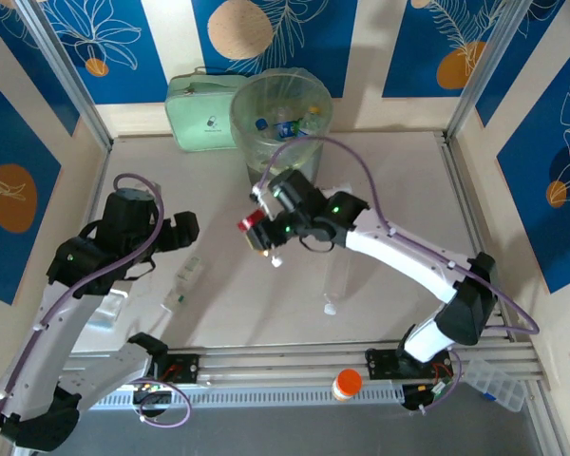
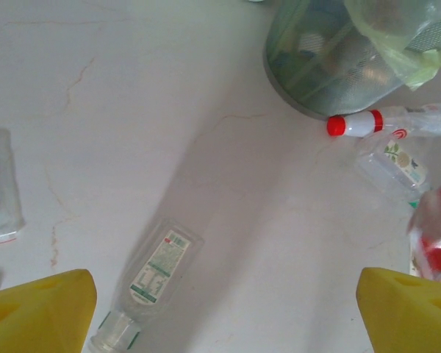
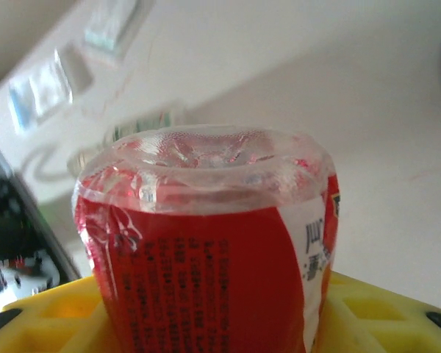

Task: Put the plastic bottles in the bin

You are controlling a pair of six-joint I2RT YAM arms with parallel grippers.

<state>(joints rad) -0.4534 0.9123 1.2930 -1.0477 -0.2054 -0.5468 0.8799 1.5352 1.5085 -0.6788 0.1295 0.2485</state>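
Right fingers (image 3: 51,316) grip a red-labelled bottle (image 3: 206,272) over open table (image 1: 389,180) near the bin (image 1: 256,152).

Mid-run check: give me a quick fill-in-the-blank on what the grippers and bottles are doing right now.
1. The right gripper is shut on a bottle with a ____ label.
2. The left gripper stands ____ near a clear bottle lying on the table.
3. The red-capped bottle lies just outside the ____.
Missing words: red, open, bin.
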